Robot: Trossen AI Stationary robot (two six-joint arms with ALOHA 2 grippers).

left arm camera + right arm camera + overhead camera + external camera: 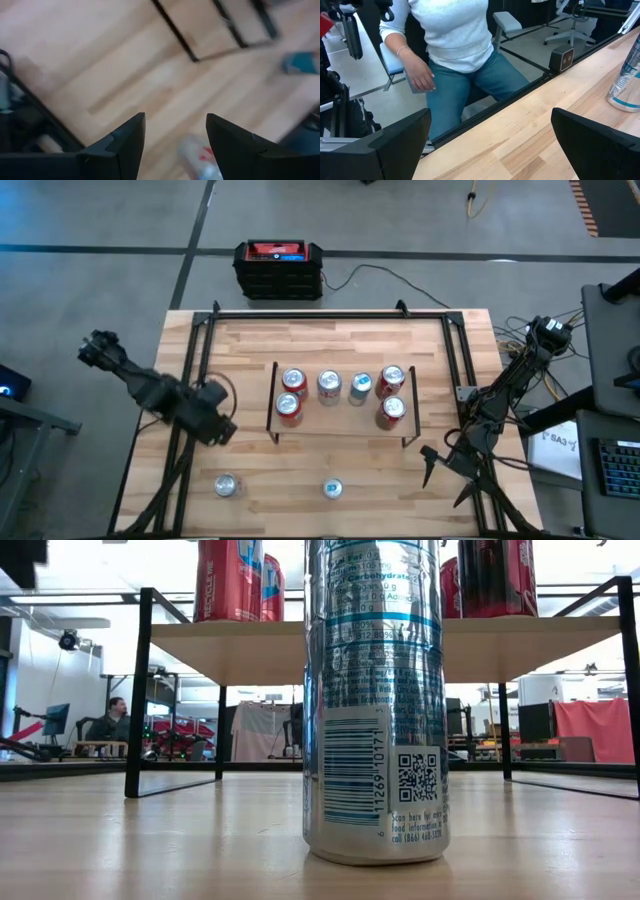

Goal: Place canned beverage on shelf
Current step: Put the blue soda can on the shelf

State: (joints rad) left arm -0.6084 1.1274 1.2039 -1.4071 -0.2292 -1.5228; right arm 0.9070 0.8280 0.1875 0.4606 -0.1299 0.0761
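Observation:
The shelf, a small light-wood board on thin black legs, stands mid-table with several cans upright on its top. Two more cans stand on the tabletop near its front edge: a silver-and-red can and a silver-and-blue can. My left gripper hovers open, pointing down, left of the shelf and just beyond the silver-and-red can, with nothing between its fingers. My right gripper waits open at the near right, pointing toward the table's near edge.
A black metal frame runs along the table's sides and far edge. A person in a white top and jeans sits just past the table's near edge. On the floor behind the table is a black-and-red box. Bare wood lies between the two loose cans.

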